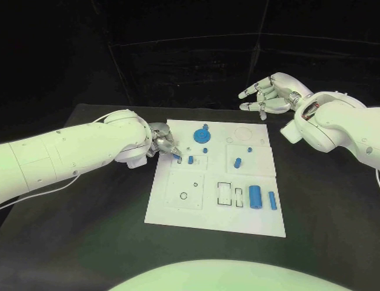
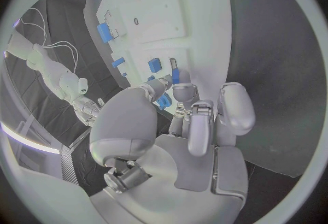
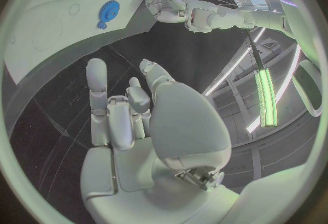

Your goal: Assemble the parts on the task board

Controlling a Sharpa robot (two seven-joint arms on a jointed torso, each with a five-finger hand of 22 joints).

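Black table [image 1: 85, 230], white board [image 1: 216, 212] at centre. Left hand [image 1: 162, 140] sits at the board's left edge, fingers curled by a small blue peg [image 1: 191, 159]; whether it pinches anything, cannot tell. Blue parts: gear [image 1: 203, 134], cylinder [image 1: 256, 196]. Likely light, stiff, slick; take by the sides. Right hand [image 1: 266, 97] hovers beyond the far corner, fingers half curled, holding nothing. Open room near side.

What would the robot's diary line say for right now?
left hand: pinching small blue part at task board | right hand: holds nothing, above the table beyond the board | blue gear: on board
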